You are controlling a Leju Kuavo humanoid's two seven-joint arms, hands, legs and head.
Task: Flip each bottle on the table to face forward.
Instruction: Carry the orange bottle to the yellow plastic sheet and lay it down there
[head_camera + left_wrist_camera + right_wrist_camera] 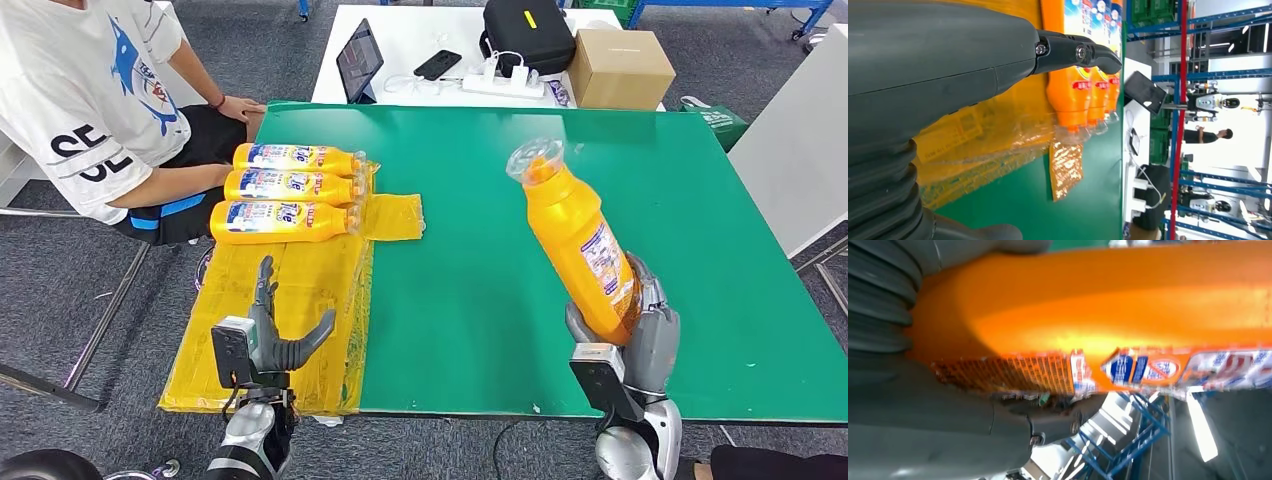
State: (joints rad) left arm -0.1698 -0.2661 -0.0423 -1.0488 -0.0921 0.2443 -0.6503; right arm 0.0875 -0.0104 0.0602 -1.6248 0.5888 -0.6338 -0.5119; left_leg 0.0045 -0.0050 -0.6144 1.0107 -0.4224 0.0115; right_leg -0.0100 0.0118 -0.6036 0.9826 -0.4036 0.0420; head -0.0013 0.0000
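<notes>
The right robot hand (640,335) grips a tall orange plastic bottle (577,235) tilted above the green worktop (470,270). The left robot hand (275,335) hovers, fingers spread and holding nothing, near 3 lying orange bottles (290,190) on yellow plastic sheeting (290,300).

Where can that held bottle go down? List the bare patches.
Bare green table lies between the yellow sheet and the right robot hand holding the bottle; also the far right stretch. Crowded: the sheet's far end, with three lying bottles beside the seated person.
</notes>
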